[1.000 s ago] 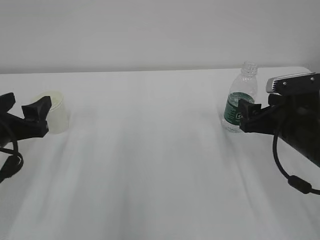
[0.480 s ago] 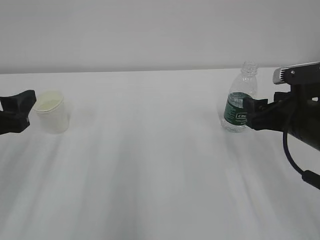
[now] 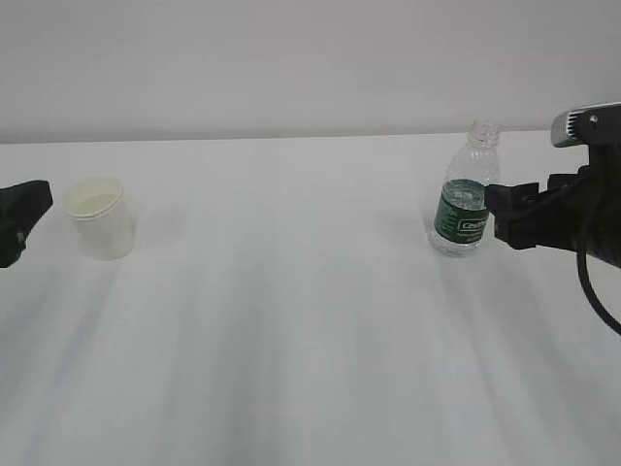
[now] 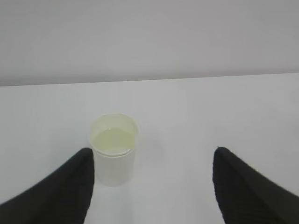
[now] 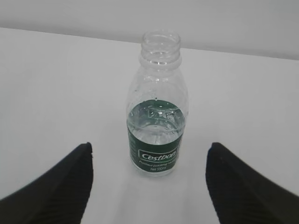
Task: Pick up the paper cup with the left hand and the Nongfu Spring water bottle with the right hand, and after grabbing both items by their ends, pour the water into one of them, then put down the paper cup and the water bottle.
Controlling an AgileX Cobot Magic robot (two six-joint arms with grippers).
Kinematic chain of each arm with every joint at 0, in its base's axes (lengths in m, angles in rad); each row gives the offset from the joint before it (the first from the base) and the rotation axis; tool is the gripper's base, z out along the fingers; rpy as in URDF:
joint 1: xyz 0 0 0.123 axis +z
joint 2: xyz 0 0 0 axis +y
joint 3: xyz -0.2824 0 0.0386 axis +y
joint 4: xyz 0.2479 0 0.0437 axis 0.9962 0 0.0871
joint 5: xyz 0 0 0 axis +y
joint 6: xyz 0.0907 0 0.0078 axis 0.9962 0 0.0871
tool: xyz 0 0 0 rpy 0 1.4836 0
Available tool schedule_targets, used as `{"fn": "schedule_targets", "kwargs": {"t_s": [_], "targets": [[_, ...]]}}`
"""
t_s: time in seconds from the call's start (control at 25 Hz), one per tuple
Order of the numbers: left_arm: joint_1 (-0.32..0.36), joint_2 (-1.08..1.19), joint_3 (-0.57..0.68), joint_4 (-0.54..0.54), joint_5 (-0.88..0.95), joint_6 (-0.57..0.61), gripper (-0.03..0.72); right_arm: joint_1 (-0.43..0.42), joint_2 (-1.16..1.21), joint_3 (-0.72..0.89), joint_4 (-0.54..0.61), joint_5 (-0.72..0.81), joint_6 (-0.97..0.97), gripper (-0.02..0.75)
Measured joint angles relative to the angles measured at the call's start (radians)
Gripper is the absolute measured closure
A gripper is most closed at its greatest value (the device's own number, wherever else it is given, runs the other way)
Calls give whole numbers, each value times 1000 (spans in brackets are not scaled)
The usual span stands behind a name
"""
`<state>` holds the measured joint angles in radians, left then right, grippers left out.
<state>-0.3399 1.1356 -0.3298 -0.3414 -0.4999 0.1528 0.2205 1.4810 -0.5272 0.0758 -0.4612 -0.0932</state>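
Place: a bare robot test bench, most like a lab or recording room.
Table (image 3: 310, 320): plain white and smooth, filling the view from 9 o'clock to 3 o'clock.
Wall (image 3: 310, 58): blank pale grey across 12 o'clock, meeting the table's far edge.
Machines: a black arm's claw (image 3: 17, 221) at 9 o'clock, and another (image 3: 512, 216) at 3 o'clock with a grey block on top.
Props: only a paper cup (image 3: 100, 216) and an uncapped bottle (image 3: 466, 194), well apart.
Furnishing: no household or shop goods visible.
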Motion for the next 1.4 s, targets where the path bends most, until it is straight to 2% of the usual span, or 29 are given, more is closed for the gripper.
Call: {"fn": "schedule_targets", "kwargs": {"t_s": [0.36,0.56,0.92,1.4], "targets": [[7,-161,7,-12,157,48,134,0,-105,1,0,142,0,165],[79,-245,0,0,246,59,141,0,-145,2,0,198,0,165],[202,-337,-142,143,488,61,142,0,-193,2,0,242,2,165],[208,-512,-161,190,722,63,160,0,-323,5,-12,387,2,165]]}}
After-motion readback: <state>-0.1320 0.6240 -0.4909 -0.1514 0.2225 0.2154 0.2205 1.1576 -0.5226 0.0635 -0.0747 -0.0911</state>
